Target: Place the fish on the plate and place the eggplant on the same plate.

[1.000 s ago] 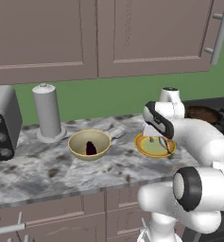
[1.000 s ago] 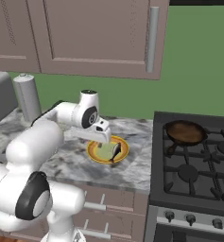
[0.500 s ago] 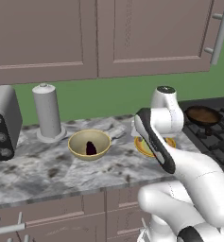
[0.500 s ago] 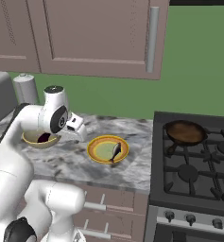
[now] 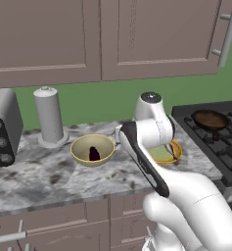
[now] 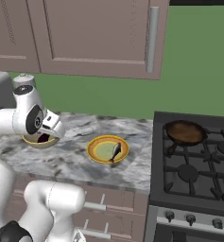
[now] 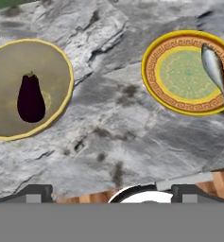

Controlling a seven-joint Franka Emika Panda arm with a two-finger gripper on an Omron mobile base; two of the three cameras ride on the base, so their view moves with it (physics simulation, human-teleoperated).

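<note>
Hand view: the fingers [image 7: 111,191] stand apart (holding nothing) above the desk [image 7: 118,127], eggplant [image 7: 30,98] in its bowl [image 7: 7,130] one side, fish [image 7: 214,71] on the plate [image 7: 157,87] the other.

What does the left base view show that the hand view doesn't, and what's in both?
Left base view alone: the toaster, the paper towel roll, the pan on the stove, and the cabinets. Both: the fish lying along one side of the plate, the eggplant in the bowl, the plate, and the marble counter.
</note>
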